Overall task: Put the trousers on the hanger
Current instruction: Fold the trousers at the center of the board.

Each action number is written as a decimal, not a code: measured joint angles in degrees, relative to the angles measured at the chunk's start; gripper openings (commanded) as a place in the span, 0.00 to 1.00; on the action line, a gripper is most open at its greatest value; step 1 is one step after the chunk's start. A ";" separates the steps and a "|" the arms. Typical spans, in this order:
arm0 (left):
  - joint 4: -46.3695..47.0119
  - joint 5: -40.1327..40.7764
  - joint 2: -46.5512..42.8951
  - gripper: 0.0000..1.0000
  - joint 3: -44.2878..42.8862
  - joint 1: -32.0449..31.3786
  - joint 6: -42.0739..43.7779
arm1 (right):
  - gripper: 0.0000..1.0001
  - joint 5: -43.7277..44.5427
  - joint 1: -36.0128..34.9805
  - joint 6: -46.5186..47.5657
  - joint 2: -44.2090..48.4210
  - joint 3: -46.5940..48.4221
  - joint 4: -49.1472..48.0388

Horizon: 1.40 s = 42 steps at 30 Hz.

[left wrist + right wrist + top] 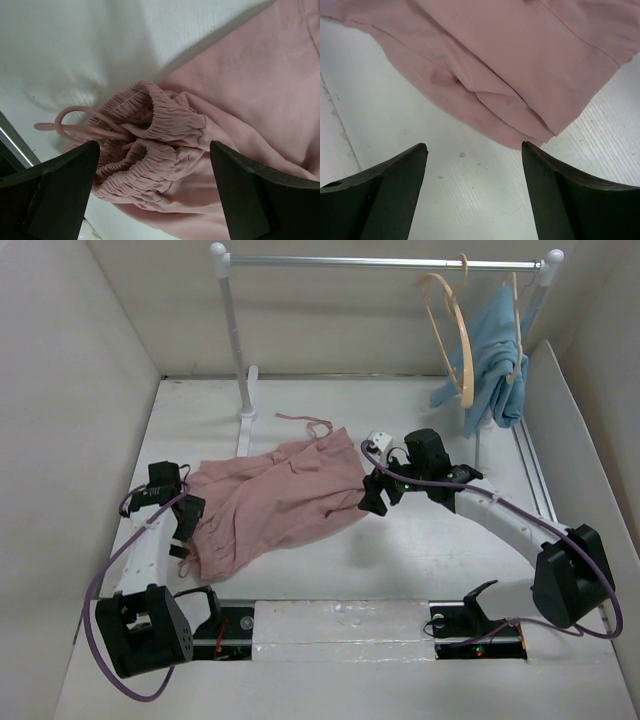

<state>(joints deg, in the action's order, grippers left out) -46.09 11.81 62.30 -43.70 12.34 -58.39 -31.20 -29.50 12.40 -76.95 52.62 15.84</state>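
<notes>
The dusty-pink trousers (pixel 275 490) lie crumpled flat on the white table, with a drawstring (pixel 305 422) trailing at their far edge. My left gripper (pixel 187 528) is open over their left end. In the left wrist view its dark fingers (pixel 60 190) straddle the gathered, ruched fabric (pixel 155 160) and a cord loop (pixel 65 120). My right gripper (pixel 375 495) is open at the trousers' right edge. In the right wrist view only bare table lies between its tips (pixel 474 146), with the folded cloth edge (pixel 520 110) just beyond. The tan wooden hanger (pixel 445 330) hangs on the rail, empty.
A white clothes rail (pixel 380 260) on posts (pixel 240 350) spans the back. A light-blue garment (pixel 495 360) hangs on it, right of the tan hanger. A small white camera (pixel 378 440) sits on the right gripper. Walls enclose the table (pixel 420 550) on both sides.
</notes>
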 measured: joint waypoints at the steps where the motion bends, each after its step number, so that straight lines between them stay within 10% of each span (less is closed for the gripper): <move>1: -0.74 -0.22 -0.02 0.90 0.94 0.00 -1.33 | 0.82 -0.70 0.63 0.46 0.09 -0.24 0.33; 10: 2.95 0.42 13.60 0.70 0.09 0.00 -3.63 | 0.81 -4.09 2.82 2.36 0.11 -0.74 1.92; 14: 6.34 -0.79 19.02 0.00 -0.11 -0.02 -3.93 | 0.81 -4.79 3.23 2.40 0.15 -0.74 2.05; 29: 2.03 -3.82 -6.73 0.00 -11.17 -4.35 -3.96 | 0.82 -5.49 7.87 2.19 -3.93 -0.72 1.70; 42: 19.69 -1.38 20.13 0.00 -19.96 -1.81 9.73 | 0.89 -3.61 9.94 -1.14 -5.95 1.09 -1.38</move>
<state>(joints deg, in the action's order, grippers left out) -26.39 10.44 82.43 -63.66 10.52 -48.66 -34.81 -19.55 11.27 -82.89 53.71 14.46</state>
